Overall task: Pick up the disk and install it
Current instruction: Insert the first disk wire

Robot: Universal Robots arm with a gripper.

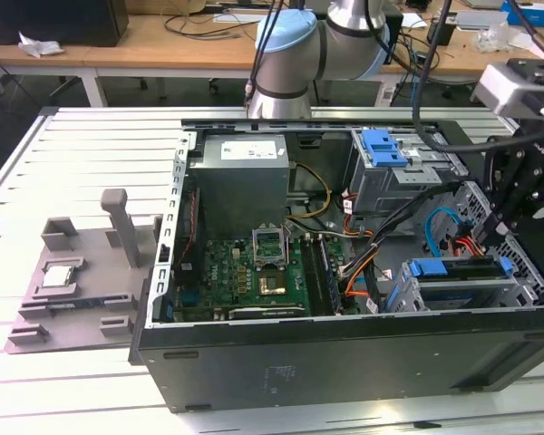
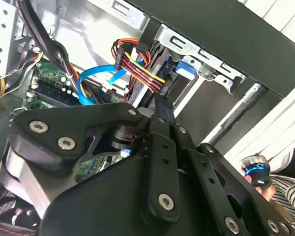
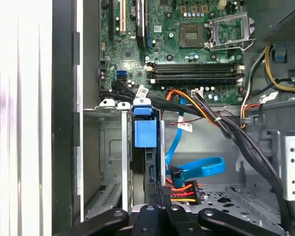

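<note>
I see my hand (image 1: 526, 195) inside the open computer case (image 1: 344, 362), at the exterior view's right end, directly above the drive bay (image 1: 453, 290). I cannot tell whether the hand is wide or narrow. The disk (image 3: 146, 147) stands on edge in that bay, its blue bracket (image 3: 145, 132) showing in the first wrist view, just beside the blue cable (image 3: 196, 167). The motherboard (image 1: 245, 276) lies further inside the case.

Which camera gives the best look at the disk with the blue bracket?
The first wrist view: the disk stands edge-on in its bay, bracket facing the camera. The exterior view shows it small and far; the second wrist view only a blue corner.
</note>
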